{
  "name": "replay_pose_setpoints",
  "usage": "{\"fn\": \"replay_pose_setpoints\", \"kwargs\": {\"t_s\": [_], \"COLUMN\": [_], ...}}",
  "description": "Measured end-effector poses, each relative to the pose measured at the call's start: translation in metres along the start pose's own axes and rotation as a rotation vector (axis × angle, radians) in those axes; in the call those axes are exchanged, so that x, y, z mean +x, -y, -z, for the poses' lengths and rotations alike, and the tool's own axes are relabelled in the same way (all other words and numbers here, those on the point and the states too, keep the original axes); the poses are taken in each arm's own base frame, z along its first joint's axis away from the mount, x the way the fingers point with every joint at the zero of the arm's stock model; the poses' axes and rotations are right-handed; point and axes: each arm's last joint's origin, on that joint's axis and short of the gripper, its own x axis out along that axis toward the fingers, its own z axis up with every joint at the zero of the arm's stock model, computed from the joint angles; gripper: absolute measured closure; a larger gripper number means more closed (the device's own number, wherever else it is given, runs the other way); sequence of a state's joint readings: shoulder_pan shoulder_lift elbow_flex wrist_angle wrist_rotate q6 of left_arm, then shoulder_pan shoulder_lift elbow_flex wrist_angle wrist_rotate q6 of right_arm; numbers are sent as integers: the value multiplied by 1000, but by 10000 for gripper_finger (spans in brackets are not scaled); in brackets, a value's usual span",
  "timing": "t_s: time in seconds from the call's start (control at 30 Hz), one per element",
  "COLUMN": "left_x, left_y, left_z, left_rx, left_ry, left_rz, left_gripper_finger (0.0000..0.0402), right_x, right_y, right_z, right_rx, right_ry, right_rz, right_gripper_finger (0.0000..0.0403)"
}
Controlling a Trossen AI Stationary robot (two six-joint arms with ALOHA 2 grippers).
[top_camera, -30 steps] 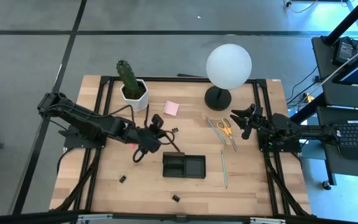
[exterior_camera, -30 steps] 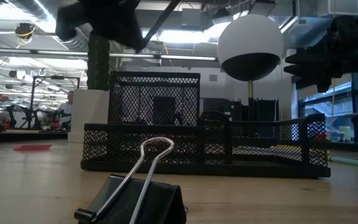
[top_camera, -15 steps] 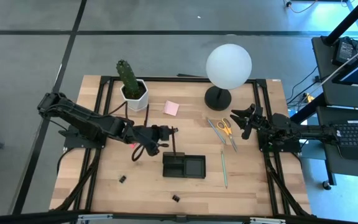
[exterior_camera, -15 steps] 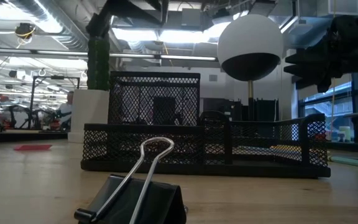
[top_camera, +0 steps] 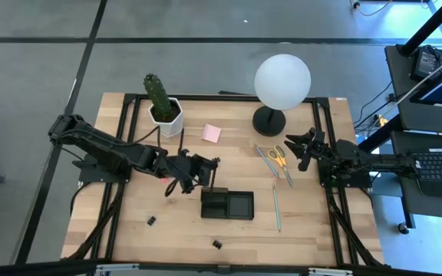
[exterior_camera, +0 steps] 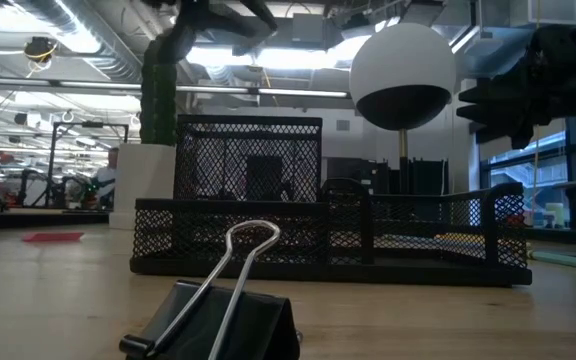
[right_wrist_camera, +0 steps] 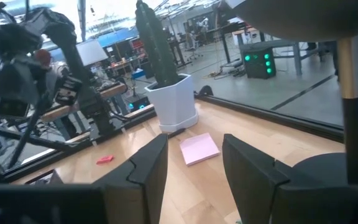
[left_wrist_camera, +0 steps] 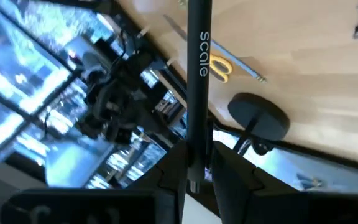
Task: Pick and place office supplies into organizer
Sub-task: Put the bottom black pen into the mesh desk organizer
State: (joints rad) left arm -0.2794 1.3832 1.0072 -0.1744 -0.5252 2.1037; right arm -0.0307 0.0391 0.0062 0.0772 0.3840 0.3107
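Left gripper [top_camera: 206,170] pinching a black pen [left_wrist_camera: 197,81] just behind organizer [top_camera: 227,205]; scissors [top_camera: 280,159], pad [top_camera: 211,133], pencil [top_camera: 275,207], clips still loose; right gripper [top_camera: 301,148] spread, idle

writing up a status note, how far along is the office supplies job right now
Nothing can be seen in the organizer yet. In hand: the left tool grips a black pen just beside the tray. Left on the table: scissors, green pencil, pink sticky notes and three binder clips. The right tool waits open near the scissors.
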Motion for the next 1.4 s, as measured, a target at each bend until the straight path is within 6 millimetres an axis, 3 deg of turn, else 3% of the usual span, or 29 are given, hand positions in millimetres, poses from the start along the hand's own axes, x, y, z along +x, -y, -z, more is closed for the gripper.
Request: {"fn": "replay_pose_setpoints", "kwargs": {"t_s": [0.23,0.8,1.3,1.4], "left_x": [17,40,25,30], "left_y": [4,1,-12,-9], "left_z": [-12,-38,-65,-72], "left_rx": [187,373,445,459], "left_ry": [0,19,76,87], "left_rz": [60,54,-26,-8], "left_gripper_finger": [343,343,343,343], "right_x": [0,0,0,0], "right_y": [2,2,2,2], "right_z": [-1,-1,-1,-1], "right_rx": [2,-2,-2,2], "right_ry": [25,26,26,26], "right_rz": [62,65,65,64], "right_gripper_finger": [249,249,249,249]}}
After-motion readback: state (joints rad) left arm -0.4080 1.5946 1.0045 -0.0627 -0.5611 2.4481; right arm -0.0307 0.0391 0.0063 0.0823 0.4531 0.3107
